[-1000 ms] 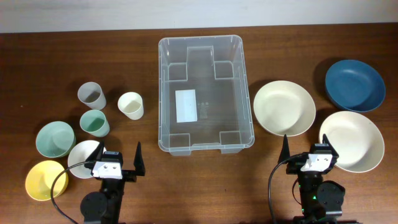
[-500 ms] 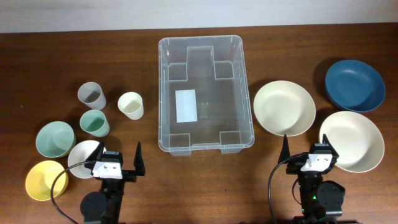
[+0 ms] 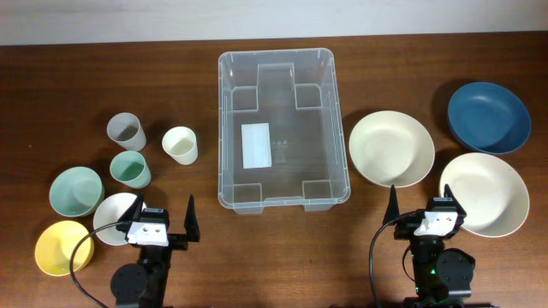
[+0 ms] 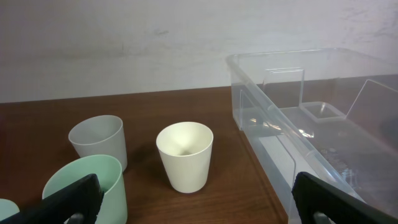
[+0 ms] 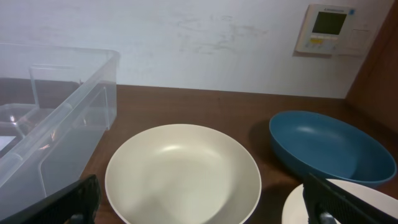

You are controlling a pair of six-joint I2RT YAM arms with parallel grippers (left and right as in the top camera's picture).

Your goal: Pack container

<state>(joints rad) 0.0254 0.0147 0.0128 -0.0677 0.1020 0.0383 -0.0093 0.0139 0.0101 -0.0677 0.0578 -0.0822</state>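
Down at the left gripper: spread wide, gripping nothing, parked at the near edge of the table. Same story at the right gripper: fully parted, empty, also at the near edge.

Just beside the left fingers, on the outer side, a white bowl. Past it, a yellow bowl nearer the edge and a pale green bowl farther in, all three bunched close. Straight ahead from the left wrist, a cream cup, upright and standing on its own. To its left a grey cup and a green cup, also upright, the green one nearest the camera.

Now to the middle of the table: the container, upright and open-topped, holding only a white label on its floor. Ahead of both grippers and between them, apart from each. Between the cups on one side and the plates on the other.

Over on the right, just beside the container's wall, a cream plate, with a gap showing from the right wrist. Farther back and out, a blue plate. Nearer, a second cream plate, close to the blue one and right beside the right gripper's outer finger. Up on the wall behind, a small white panel with a green screen.
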